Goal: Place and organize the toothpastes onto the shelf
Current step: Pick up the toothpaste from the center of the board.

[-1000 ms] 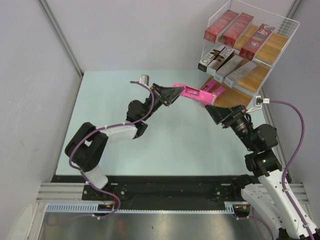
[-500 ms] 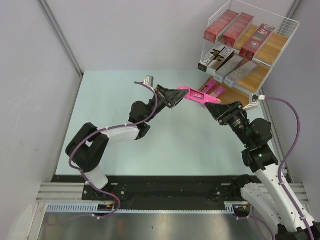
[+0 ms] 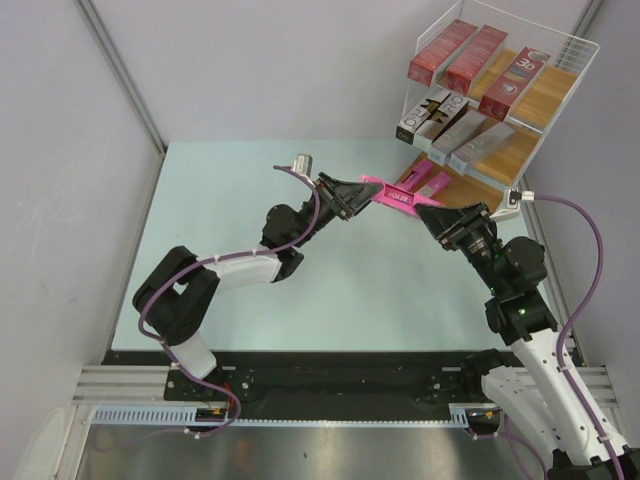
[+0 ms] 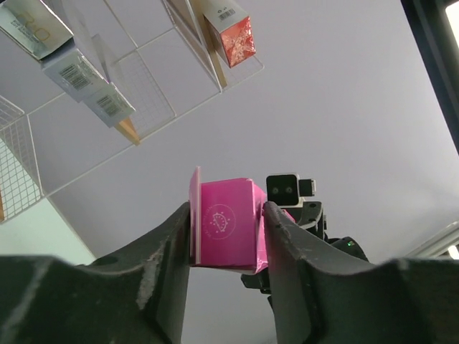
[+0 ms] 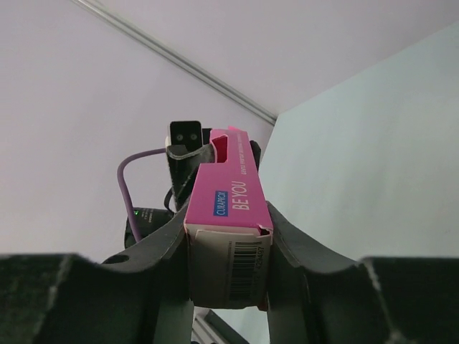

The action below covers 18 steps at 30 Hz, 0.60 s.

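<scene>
A bright pink toothpaste carton [image 3: 395,197] hangs in the air between both arms, just left of the shelf [image 3: 575,60]. My right gripper [image 3: 432,212] is shut on its barcode end [image 5: 229,272]. My left gripper [image 3: 362,192] flanks the other end [image 4: 226,222], its fingers [image 4: 179,236] lying against both sides. On the shelf, three dark red cartons [image 3: 475,58] lie on the top board and silver-grey ones [image 3: 455,128] on the middle board. Two pink cartons [image 3: 428,182] rest on the bottom board.
The pale green table [image 3: 250,250] spreads under both arms, with grey walls on the left and behind. In the left wrist view the shelf's wire frame [image 4: 143,79] shows from below, with carton ends [image 4: 229,32] sticking out.
My left arm kept the pink carton beside the shelf. My right gripper closed on its near end, and the left jaws eased slightly.
</scene>
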### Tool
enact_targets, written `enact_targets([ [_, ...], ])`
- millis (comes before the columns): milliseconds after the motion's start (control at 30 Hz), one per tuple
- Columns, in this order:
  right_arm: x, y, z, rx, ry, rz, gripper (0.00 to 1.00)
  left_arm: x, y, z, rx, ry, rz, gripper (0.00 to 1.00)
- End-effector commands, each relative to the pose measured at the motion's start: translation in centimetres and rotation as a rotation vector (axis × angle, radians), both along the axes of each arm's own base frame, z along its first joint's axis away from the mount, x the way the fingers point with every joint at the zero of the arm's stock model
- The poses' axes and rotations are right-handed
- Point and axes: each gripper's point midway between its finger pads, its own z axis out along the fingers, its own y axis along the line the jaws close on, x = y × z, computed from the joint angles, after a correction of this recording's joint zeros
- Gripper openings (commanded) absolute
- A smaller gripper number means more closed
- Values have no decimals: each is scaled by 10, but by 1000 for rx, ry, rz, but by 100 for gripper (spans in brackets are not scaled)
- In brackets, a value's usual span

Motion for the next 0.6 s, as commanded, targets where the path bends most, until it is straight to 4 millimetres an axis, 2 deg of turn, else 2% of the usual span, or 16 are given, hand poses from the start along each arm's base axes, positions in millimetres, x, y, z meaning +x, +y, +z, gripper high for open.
enact_targets([
  [0,3,-6,-1,-21,-12,-33,18,-14,3,20,-30,-81,-4,52],
  [33,4,-7,-2,-26,-11,-35,18,-15,4,20,-13,-79,3,55],
  [67,4,-8,-1,-32,-15,-37,18,-14,6,18,6,-92,25,64],
  [133,4,-10,0,-44,-26,-38,18,-12,8,14,47,-97,43,71],
  [167,4,-11,1,-49,-32,-27,18,-12,11,20,71,-132,61,80],
  [200,5,-12,0,-55,-33,-24,18,-11,11,20,96,-137,70,85],
  [233,5,-13,2,-56,-34,-18,18,-3,13,12,147,-116,85,89],
  [267,2,-10,3,-64,-42,14,18,-3,18,15,170,-143,104,99],
  [367,1,-9,11,-104,-85,62,17,12,33,7,245,-136,143,100],
  [400,3,-11,14,-125,-96,67,17,25,42,-7,300,-98,149,100],
  [433,1,-7,21,-147,-111,113,17,32,47,-9,332,-107,159,100],
  [500,2,-6,24,-201,-133,147,17,45,61,-23,404,-78,154,100],
  [533,3,0,21,-222,-127,205,17,48,65,-22,421,-98,158,100],
  [567,0,3,29,-258,-159,231,17,49,69,-23,431,-111,153,100],
])
